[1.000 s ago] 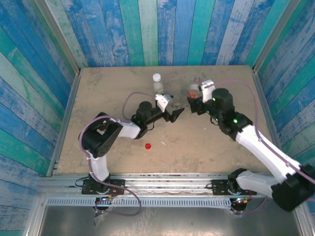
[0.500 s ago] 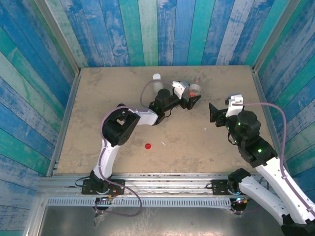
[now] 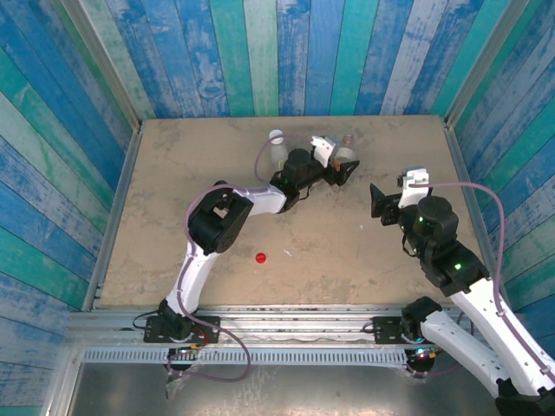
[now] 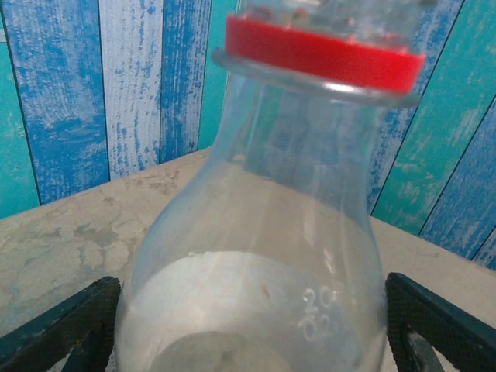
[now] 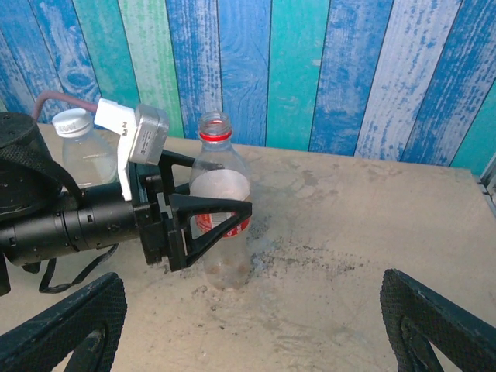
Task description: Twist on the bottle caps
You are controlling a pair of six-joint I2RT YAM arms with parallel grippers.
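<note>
My left hand (image 3: 341,172) straddles the uncapped bottle (image 5: 221,252), a finger on either side; whether they press it I cannot tell. My right hand (image 3: 382,201) hangs apart, empty. I judge I'm closing my left fingers to grasp the bottle. Next comes gripping it and bringing it toward the middle; the red cap (image 3: 261,257) lies well apart on open tabletop (image 3: 173,156). The back wall (image 3: 295,61) stands close behind.

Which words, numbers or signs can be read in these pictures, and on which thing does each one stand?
"20": raised digits, doubtful, on the shoulder of the open bottle; the row beneath is unreadable.
Red print on its label: too blurred to read.
White-capped bottle: no readable text.
</note>
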